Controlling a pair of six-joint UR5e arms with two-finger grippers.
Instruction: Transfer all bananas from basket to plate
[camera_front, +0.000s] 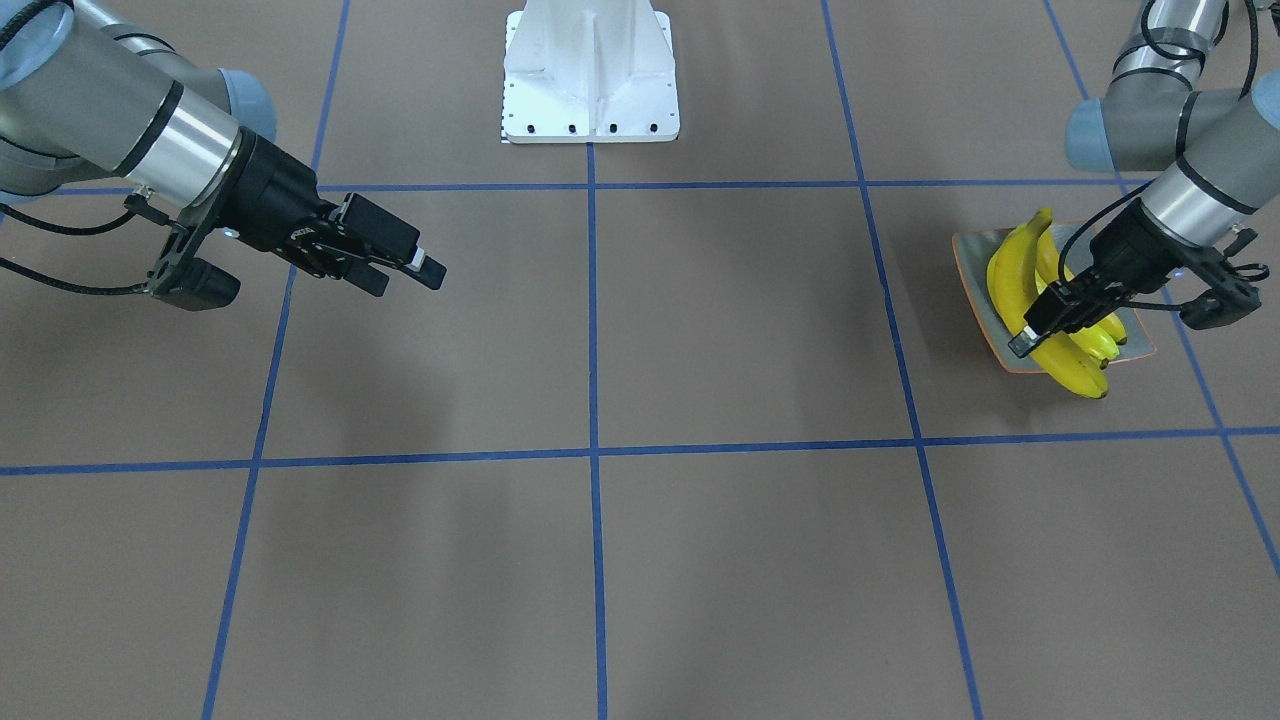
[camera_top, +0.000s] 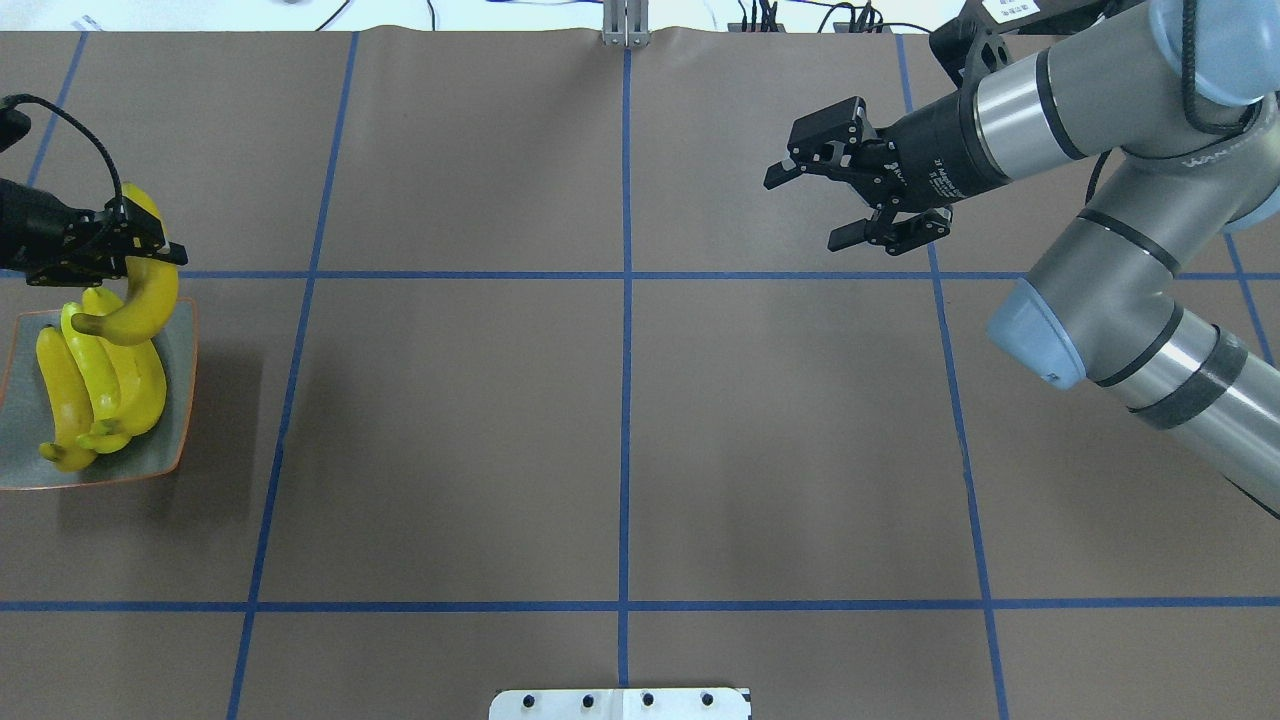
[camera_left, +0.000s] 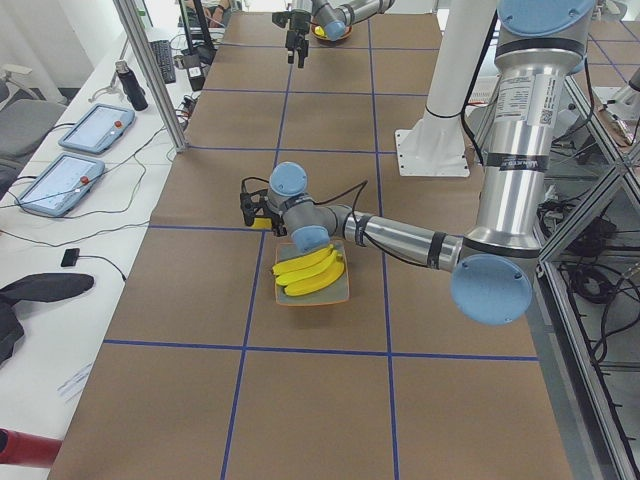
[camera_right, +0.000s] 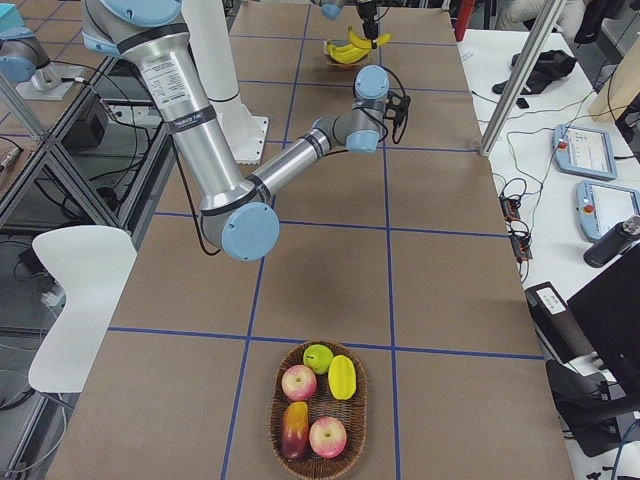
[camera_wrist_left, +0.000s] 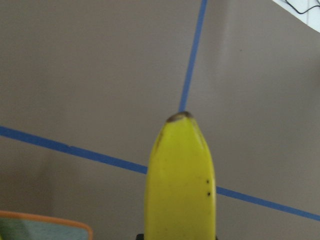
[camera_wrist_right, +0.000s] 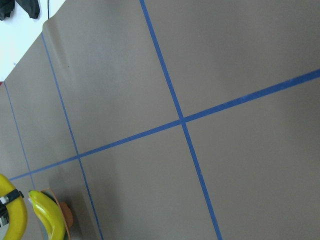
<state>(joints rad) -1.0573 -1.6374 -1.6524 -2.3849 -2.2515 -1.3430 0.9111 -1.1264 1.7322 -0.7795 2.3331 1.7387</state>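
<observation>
Left claw (camera_top: 150, 252): clenched on one banana (camera_top: 150, 300), gripped near its middle. The fruit hangs tilted, its upper end above the claw and its lower end dipping toward the plate (camera_top: 178, 440).

The held banana sits over the plate's far edge, just above the other bananas (camera_top: 100, 385). Cannot tell whether its lower tip touches them. The others lie side by side in the plate, at the bench (camera_top: 620, 430) end on the robot's left.

Left wrist view: the banana fills the lower centre, dark tip pointing away from the lens, with an orange-brown plate corner at lower left.

Right claw (camera_top: 808, 210): released, jaws spread, nothing between them. It is in the air over the bench's right half, well apart from plate and fruit.

Basket (camera_right: 274, 425): at the bench's other end, seen from the right and left sides, holding apples and other fruit.

Writing: small white print on the right arm's wrist collar, too small to read.
</observation>
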